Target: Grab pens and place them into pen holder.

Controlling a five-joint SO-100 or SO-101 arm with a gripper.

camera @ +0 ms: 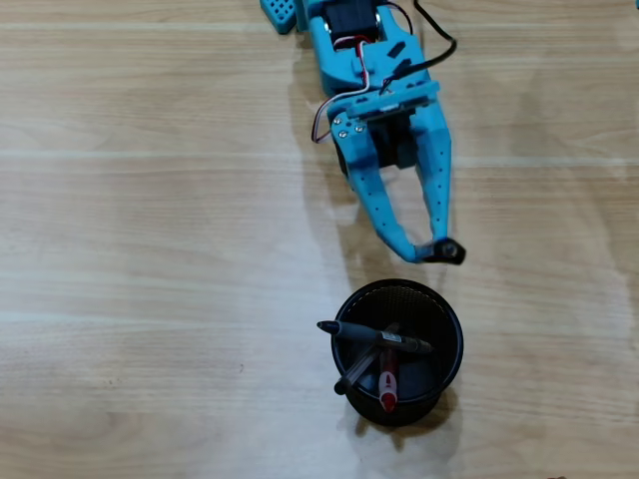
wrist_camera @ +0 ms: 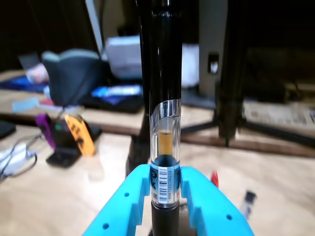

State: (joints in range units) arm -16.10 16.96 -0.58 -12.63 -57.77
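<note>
Pens (camera: 384, 344) lying crossed inside pen holder (camera: 444, 324), near side of counter (camera: 150, 249). Just beyond its far rim, blue fingers (wrist_camera: 165, 189) clamped on clear pen (wrist_camera: 165, 147), standing upright in wrist view.

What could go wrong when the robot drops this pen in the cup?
The tool pinches the clear pen near its middle only, so it could tilt or slip. In the overhead view the tool is beside the pen holder, not over it, so dropping now would miss. Three pens already cross inside and might block it.
</note>
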